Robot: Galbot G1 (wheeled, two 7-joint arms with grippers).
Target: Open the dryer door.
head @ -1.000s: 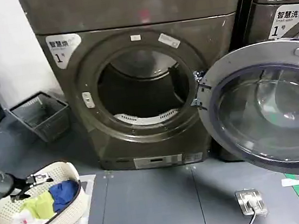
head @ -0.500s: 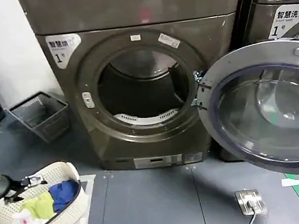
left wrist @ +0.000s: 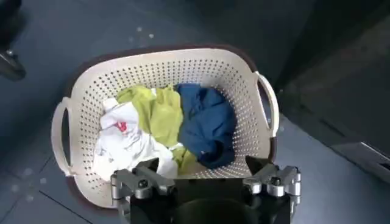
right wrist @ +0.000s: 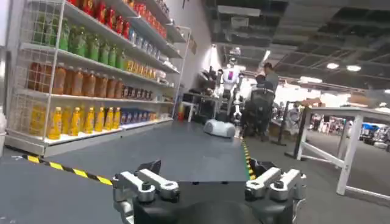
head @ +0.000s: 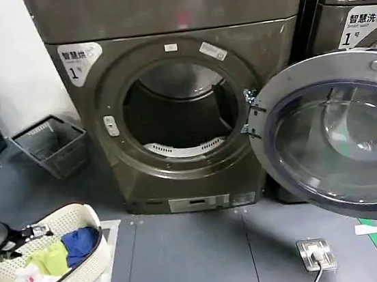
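My left gripper hangs open above the laundry basket. The dryer door stands wide; my arm could bump that basket over.

My right gripper is open too.

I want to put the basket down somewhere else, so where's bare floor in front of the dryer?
Bare floor lies between the laundry basket and the floor socket. It is crowded right, under the open dryer door, and left by the wire bin.

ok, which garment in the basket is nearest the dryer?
The blue garment. In the laundry basket it lies on the side facing the dryer door; the yellow-green garment and white garment lie farther away.
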